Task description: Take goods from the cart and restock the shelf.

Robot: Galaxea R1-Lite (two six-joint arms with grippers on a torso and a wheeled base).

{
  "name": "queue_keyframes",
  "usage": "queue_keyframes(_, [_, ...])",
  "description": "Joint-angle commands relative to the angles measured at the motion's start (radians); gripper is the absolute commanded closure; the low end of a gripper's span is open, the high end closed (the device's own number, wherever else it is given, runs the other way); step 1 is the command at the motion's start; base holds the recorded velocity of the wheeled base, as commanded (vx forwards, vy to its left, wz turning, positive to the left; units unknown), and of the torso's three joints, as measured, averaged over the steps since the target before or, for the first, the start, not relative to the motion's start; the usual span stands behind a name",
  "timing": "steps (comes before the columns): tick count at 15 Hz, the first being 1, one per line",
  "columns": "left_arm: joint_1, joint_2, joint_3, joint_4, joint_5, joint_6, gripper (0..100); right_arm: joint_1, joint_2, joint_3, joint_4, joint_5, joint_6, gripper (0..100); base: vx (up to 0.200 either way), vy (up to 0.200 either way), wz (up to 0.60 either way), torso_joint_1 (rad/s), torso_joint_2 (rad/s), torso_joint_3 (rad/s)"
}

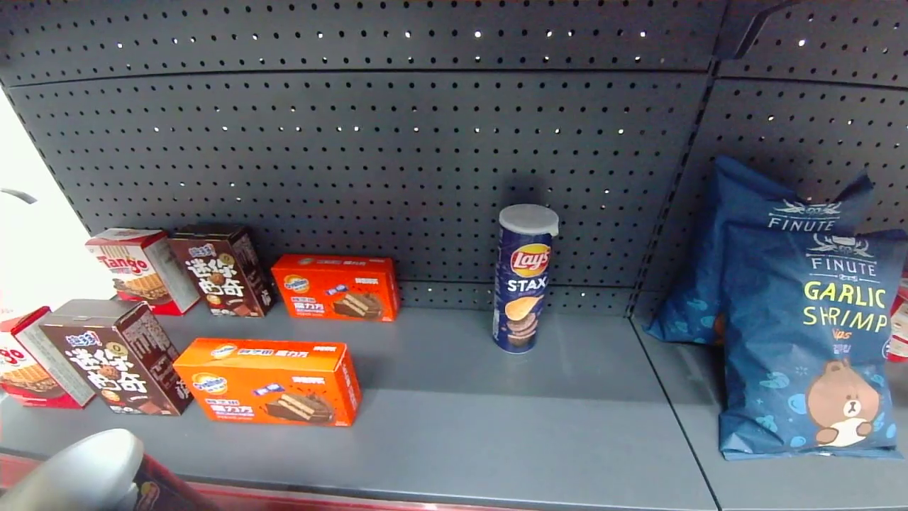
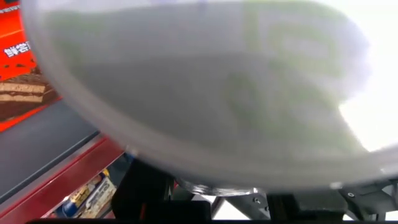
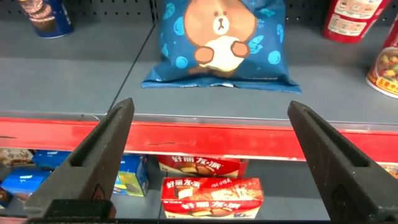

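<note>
**Lighting.** Diffuse light falls evenly from above. Beyond the spread fingers [image 3: 93, 163] of the right gripper [image 3: 210, 106], the shelf deck [image 3: 74, 74] is bright. The boxes [image 3: 211, 193] under it, between the fingers, are dimmer. The fingers are matte, without glare.

In the head view, pinpoints of light pierce the pegboard [image 1: 355, 142], whose seams bow toward the edges. The chip can [image 1: 525, 284] throws a soft shadow on the panel behind it, and a white patch [image 1: 32, 241] is blown out.

In the left wrist view, a translucent lid [image 2: 186, 93] veils the lens, with white glare [image 2: 373, 118] beside it.

Orange boxes [image 1: 268, 382] and brown boxes [image 1: 117, 355] sit left of an upright crisp tube [image 1: 523, 280], blue snack bags [image 1: 809, 341] right of it.
</note>
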Motion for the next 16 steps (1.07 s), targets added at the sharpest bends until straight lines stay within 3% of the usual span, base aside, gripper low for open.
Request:
queue_keyframes(1, [0.0,-0.004,0.006,-0.001,0.001,-0.002,100,0.001,0.0,0.0,-0.001,0.0,0.0,0,0.0,0.0,-0.6,0.002,0.01,0.002])
queue_keyframes(10, [0.006,-0.003,-0.009,-0.007,0.001,0.0,100,0.022,0.074,-0.003,-0.001,0.018,0.019,0,0.0,0.0,0.0,0.0,0.0,0.0])
queue_keyframes(11, [0.006,-0.003,-0.023,-0.001,0.004,0.0,100,0.054,0.098,-0.078,-0.007,0.057,0.033,0,0.0,0.0,0.0,0.0,0.0,0.0])
queue_keyframes(12, [0.005,-0.001,-0.032,-0.001,0.014,-0.002,100,0.093,0.307,-0.299,-0.008,0.074,0.128,0,0.0,0.0,0.0,0.0,0.0,0.0])
queue_keyframes(13, [0.005,0.02,-0.034,-0.001,0.012,-0.002,100,0.11,0.462,-0.411,-0.021,0.083,0.187,0,0.0,0.0,0.0,0.0,0.0,0.0])
queue_keyframes(16, [0.0,0.066,-0.034,-0.011,0.011,0.001,100,0.222,0.597,-0.477,-0.065,0.189,0.057,0,0.0,0.0,0.0,0.0,0.0,0.0])
